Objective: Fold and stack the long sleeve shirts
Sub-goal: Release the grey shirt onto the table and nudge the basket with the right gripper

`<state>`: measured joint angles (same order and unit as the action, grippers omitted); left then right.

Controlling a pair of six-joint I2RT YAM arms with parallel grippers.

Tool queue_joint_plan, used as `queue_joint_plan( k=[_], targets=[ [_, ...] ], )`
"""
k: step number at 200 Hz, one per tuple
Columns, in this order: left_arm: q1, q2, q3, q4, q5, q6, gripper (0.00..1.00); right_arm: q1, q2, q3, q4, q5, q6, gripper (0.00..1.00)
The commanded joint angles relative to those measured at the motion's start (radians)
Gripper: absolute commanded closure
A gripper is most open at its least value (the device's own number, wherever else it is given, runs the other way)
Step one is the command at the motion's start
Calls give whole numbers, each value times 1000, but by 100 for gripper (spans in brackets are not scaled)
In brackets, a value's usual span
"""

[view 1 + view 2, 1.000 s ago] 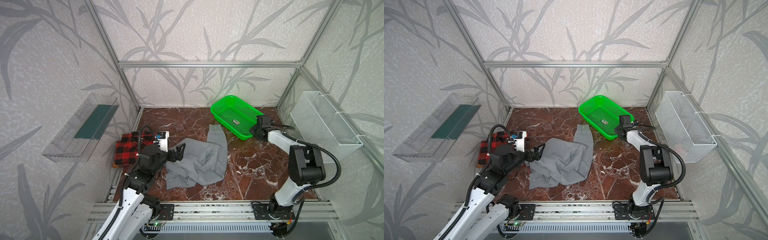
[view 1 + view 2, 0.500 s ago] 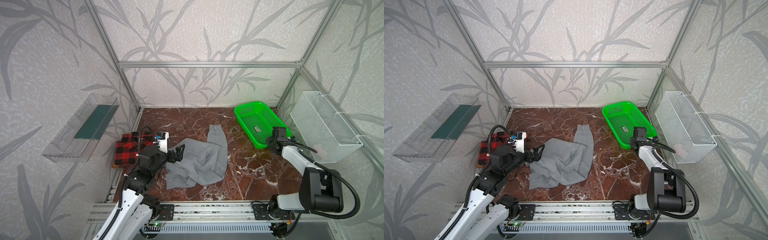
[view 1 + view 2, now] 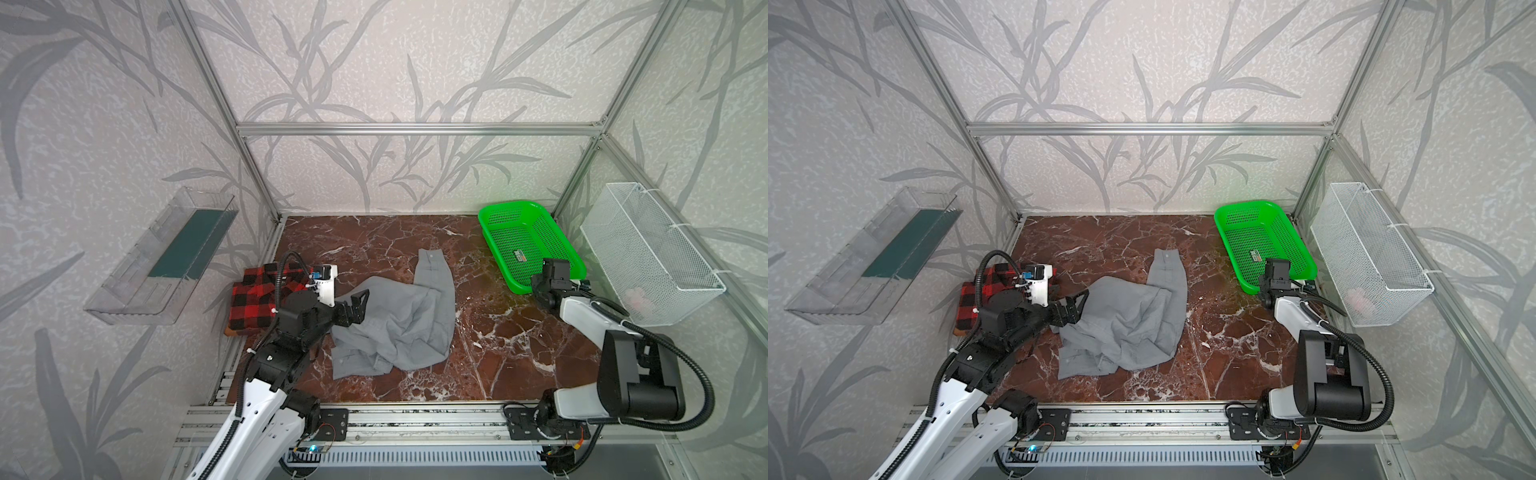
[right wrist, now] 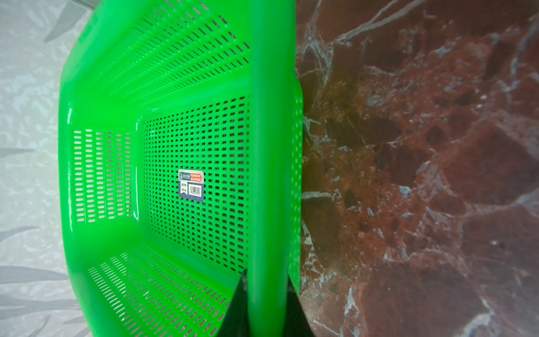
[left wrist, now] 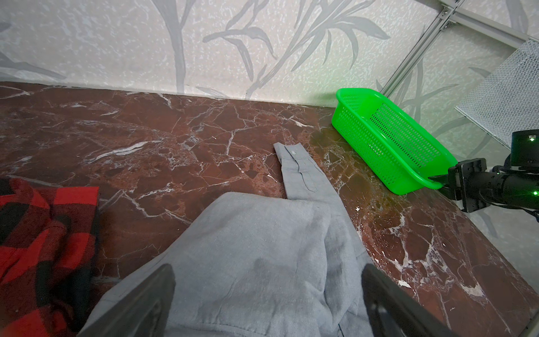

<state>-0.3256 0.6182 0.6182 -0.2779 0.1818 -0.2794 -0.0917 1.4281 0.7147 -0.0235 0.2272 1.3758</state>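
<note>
While in right claw (image 4: 267, 303), basket (image 3: 523, 245) at table (image 3: 374, 249) edge, apart from grey shirt (image 3: 399, 320).

The light grey cloth shirt (image 3: 399, 320) is looking plain; the red-and-black flannel shirt (image 3: 253, 295) is showing squares; the bright green plastic basket (image 3: 523, 237) is showing holes; the red-brown marble table (image 3: 374, 245) is showing white lines.

marble tabletop (image 3: 374, 241) | crumpled grey shirt (image 3: 399, 320) | plaid shirt (image 3: 253, 295) | green basket (image 3: 496, 245)

Plaid shirt (image 3: 253, 297) partly hidden behind left arm (image 3: 299, 328), label (image 4: 191, 185) print inside green basket (image 4: 268, 146) unreadable
</note>
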Motion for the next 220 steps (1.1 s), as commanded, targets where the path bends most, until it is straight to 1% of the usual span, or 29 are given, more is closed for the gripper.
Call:
queue_joint_plan(
  k=[1, 38, 73, 100, 110, 134, 158, 194, 208, 220],
  targets=[
    [-1, -4, 34, -12, -9, 25, 1, 8, -34, -32, -83, 41, 136, 100],
    [-2, 3, 37, -11, -4, 27, 1, 9, -30, -26, -95, 91, 193, 100],
    [-2, -9, 34, -20, -10, 31, 1, -12, -11, 6, -117, 114, 162, 100],
    [-2, -9, 34, -21, -10, 32, 1, -20, -32, 41, -173, 155, 119, 90],
    [-1, -6, 33, -21, -9, 34, 1, -22, -43, 49, -184, 170, 112, 84],
    [-1, 1, 36, -15, -5, 33, 1, -27, -56, 47, -191, 172, 106, 75],
    [-2, -3, 38, -19, -6, 35, 1, -35, -86, 24, -174, 179, 95, 63],
    [-2, -22, 34, -25, -18, 36, 1, -47, -178, -6, -185, 188, 32, 34],
    [-1, -25, 33, -21, -25, 35, 1, -47, -230, -21, -192, 168, 1, 26],
    [-1, -23, 35, -20, -31, 33, 1, -46, -272, -27, -205, 128, -36, 21]
  ],
)
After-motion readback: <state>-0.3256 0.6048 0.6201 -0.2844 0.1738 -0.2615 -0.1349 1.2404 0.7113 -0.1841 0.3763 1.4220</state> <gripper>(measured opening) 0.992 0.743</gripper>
